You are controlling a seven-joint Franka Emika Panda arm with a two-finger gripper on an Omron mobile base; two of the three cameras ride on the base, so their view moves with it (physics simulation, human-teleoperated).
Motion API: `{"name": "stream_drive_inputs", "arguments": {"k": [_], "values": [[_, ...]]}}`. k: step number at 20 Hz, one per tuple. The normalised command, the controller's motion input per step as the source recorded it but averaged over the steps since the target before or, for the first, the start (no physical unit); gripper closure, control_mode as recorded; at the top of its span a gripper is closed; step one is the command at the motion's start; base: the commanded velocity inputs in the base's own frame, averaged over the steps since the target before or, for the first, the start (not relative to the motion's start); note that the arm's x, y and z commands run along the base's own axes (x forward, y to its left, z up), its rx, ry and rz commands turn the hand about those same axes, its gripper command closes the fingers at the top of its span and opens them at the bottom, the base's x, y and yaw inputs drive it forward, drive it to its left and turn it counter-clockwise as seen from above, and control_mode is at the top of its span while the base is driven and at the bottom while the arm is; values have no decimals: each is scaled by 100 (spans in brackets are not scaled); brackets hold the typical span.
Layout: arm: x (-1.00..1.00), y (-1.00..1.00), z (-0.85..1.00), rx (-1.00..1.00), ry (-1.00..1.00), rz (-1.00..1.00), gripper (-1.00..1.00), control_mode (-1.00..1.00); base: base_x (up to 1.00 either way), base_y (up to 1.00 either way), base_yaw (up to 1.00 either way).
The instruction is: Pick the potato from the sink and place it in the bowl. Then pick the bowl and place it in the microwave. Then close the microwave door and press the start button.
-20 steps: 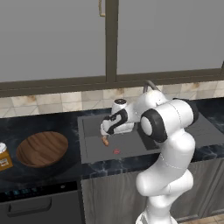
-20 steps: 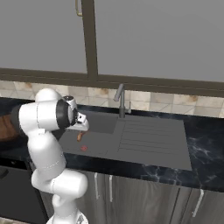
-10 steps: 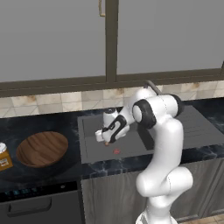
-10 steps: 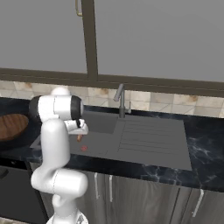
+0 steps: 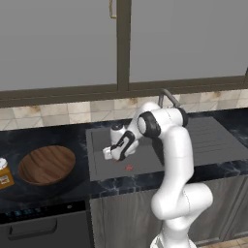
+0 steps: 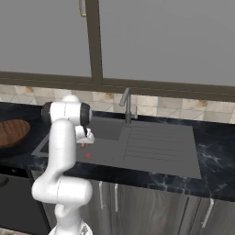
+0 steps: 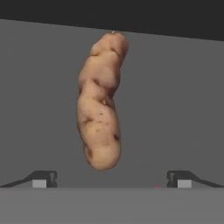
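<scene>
My gripper [image 7: 111, 179] is spread wide, fingertips [image 7: 43, 178] well apart and grasping nothing. The potato [image 7: 100, 103] lies directly ahead, centred between them, on the sink [image 5: 145, 162] floor. The bowl [image 5: 46, 164] sits on the counter to my left.

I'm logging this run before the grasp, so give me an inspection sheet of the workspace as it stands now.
Surface: black marbled countertop with the sink set in it.
Job's things: the potato lies on the sink floor, dead ahead of the hand camera; the bowl sits on the counter to the left of the sink, with nothing in it.
Clutter: a tiny red thing on the sink floor; a small jar left of the bowl.
Grippers: the gripper hangs low over the sink, fingers apart, potato not yet between them.
Cables: nothing seen.
Surroundings: faucet, tiled backsplash, grey upper cabinets.
</scene>
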Motion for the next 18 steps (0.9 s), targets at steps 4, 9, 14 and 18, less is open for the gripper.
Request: {"name": "stream_drive_inputs", "arguments": {"k": [4,9,14,18], "values": [[43,0,-44,0,0,0,-100,-100,0,0,0],[44,0,-30,0,0,0,-100,-100,0,0,0],[15,0,-14,1,3,0,100,-100,0,0,0],[-3,0,0,3,0,-1,100,-100,0,0,0]]}}
